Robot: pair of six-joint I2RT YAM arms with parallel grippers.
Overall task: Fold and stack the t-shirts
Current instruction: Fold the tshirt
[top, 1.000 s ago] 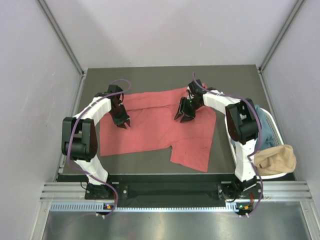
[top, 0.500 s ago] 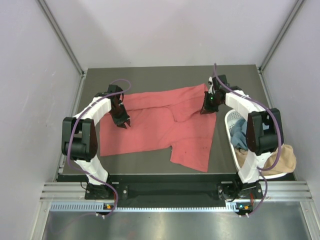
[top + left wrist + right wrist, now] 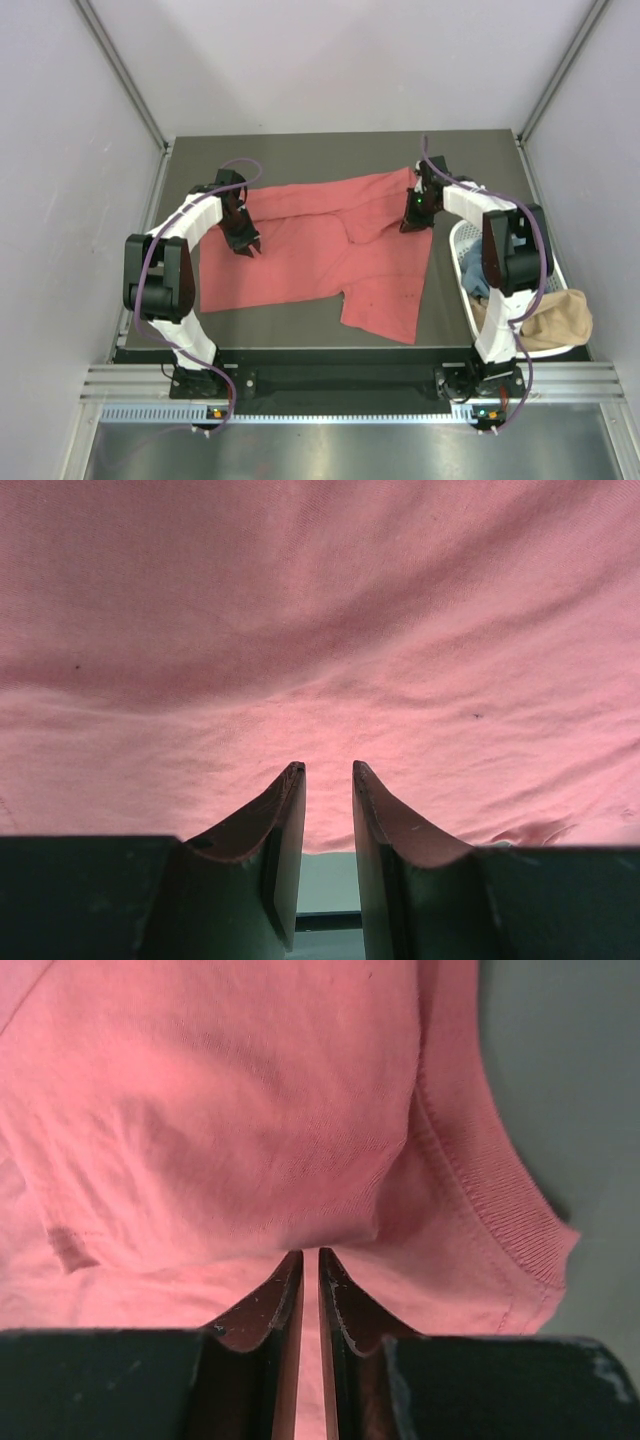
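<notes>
The coral-red t-shirt [image 3: 320, 255] lies spread and rumpled across the middle of the dark table [image 3: 300, 160]. Its long side runs from 9 o'clock to 3 o'clock in the top view, and 1 flap reaches down toward 5 o'clock, close to the near edge. My right gripper [image 3: 410, 222] sits on the shirt's 2 o'clock corner. In the right wrist view its 2 fingers [image 3: 270, 1305] are pressed almost together, with the red cloth lying loose beneath the tips, so I read it as not yet pinching the shirt. A ribbed edge band [image 3: 490, 1200] curves away at 3 o'clock of those tips, with bare table beyond it. My left gripper [image 3: 246, 247] is down on the shirt's 10 o'clock part, just inside the edge. In the left wrist view its fingers [image 3: 285, 820] stand a narrow slit apart with wrinkled cloth filling the view ahead, and I cannot tell whether any cloth is caught between them. At 3 o'clock of the shirt, just beside it, stands the white basket [image 3: 456, 238]. It holds a blue t-shirt [image 3: 478, 272], and a tan t-shirt [image 3: 555, 318] is draped over its 5 o'clock rim.
</notes>
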